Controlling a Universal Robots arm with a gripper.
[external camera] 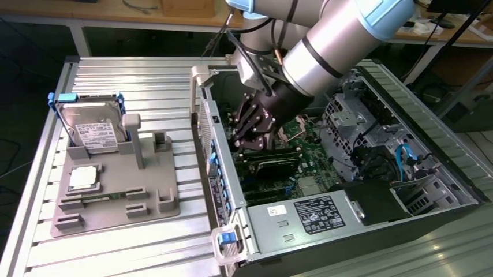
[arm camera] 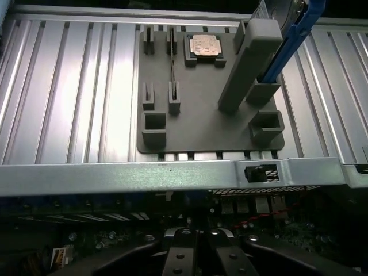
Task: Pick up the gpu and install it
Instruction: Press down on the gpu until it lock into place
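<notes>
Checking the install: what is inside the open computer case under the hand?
Inside the computer case: green motherboard and a black gpu lying below the hand. The card's near end is in plain view.

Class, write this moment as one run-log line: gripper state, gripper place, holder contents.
gripper: shut | place: inside open computer case, over motherboard | gray holder: hard drive and CPU chip in place

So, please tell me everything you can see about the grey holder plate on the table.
The grey holder plate lies flat on the ribbed metal table, beside the open computer case. It looks like matte plastic, with upright posts, small slots and sockets. A hard drive stands upright at one end; a square silver chip lies in a recess.
</notes>
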